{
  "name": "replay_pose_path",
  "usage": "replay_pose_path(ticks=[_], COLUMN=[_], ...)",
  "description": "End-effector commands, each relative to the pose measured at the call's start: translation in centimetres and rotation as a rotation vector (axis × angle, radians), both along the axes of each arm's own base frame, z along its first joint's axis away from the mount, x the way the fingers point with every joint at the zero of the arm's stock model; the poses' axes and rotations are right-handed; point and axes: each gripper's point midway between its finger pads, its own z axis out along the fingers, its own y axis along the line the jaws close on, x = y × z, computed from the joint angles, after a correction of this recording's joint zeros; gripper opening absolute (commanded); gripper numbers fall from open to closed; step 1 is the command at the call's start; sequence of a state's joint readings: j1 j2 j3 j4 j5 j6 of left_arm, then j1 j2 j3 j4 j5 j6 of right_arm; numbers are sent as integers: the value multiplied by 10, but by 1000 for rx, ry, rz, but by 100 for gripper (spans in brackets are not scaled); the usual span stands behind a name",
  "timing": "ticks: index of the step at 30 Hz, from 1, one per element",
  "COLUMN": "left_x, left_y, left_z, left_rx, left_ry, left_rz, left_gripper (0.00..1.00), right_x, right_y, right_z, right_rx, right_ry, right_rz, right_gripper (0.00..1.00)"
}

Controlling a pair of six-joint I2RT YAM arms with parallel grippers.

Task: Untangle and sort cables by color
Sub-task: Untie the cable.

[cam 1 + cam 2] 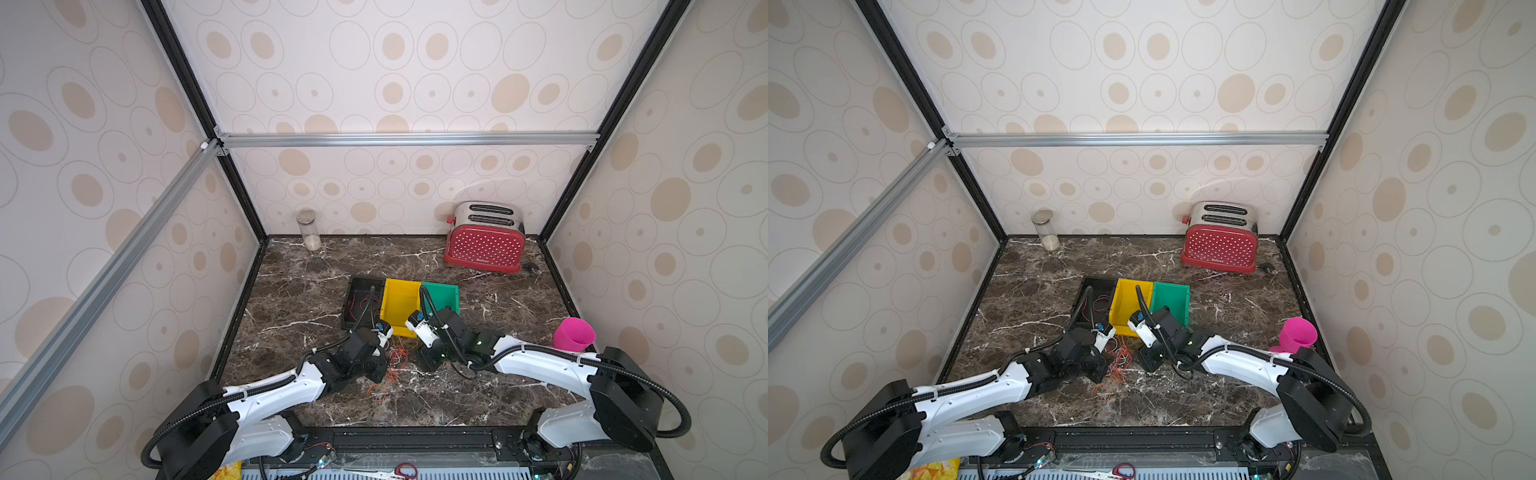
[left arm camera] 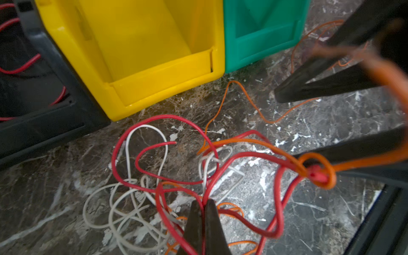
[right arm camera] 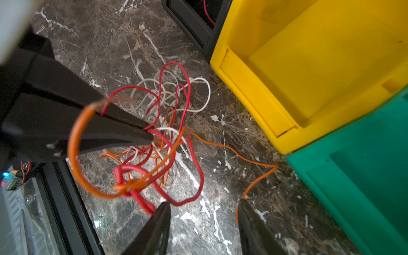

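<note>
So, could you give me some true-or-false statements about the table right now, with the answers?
1. The black bin holds red cables. True.
2. The yellow bin is heaped with white cables. False: no white cable shows inside it.
3. The right gripper has its jaws standing apart. True.
4. The toaster is blue. False: it is red with white dots.
5. The tangle lies inside the green bin. False: it lies on the table.

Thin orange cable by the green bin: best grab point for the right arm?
Grip the thin orange cable at its lone bend before the green bin, from straight above, fingers straddling it: there it lies flat on bare marble, clear of the tangle.
</note>
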State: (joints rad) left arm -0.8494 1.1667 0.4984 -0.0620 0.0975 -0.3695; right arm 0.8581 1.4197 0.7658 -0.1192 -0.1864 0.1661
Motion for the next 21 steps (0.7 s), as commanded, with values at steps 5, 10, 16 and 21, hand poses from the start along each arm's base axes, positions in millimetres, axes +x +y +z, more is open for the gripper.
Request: replay_pose_path(ticks=[5,10,16,21], left_x=[-8,-3,3,2], left_y=[-9,-2,4,1], left_z=[16,18,12,13], left_rx=[-55,-17,43,21], left_ry=[16,4,16,18], left_rz=[-36,4,43,34], left_gripper=[1,1,1,0], right_x=[1,5,20,26], right_y=[10,-5,-35,-30], right_z=[-13,-17,-35,-41], right_rx=[13,-41,-178,-153], right_ry=[2,-14,-3,30], right_rz=[32,-26,-196,-244], right_gripper=[51,53,54,53])
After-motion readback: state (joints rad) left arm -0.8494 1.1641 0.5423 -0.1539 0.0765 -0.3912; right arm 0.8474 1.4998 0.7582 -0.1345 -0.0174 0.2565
